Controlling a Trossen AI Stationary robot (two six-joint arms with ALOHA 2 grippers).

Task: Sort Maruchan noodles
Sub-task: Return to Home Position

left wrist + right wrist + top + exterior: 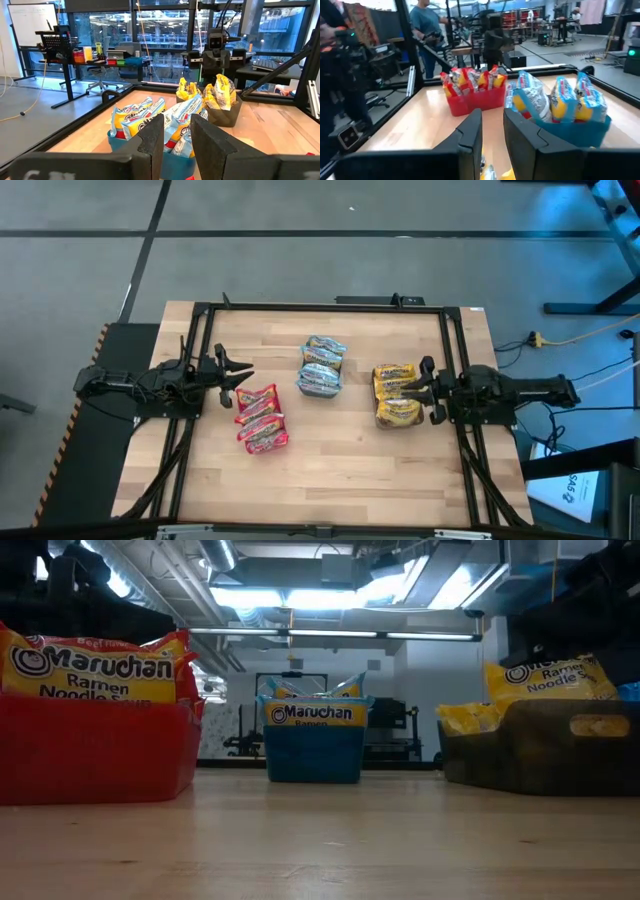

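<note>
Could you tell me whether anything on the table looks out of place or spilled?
No noodles have spilled. Only the red and blue bins sit slightly turned against the table's edges.

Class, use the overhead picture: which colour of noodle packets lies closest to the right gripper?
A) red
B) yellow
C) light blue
B: the yellow packets lie right beside the right gripper, while the blue packets and red packets sit farther off.
</note>
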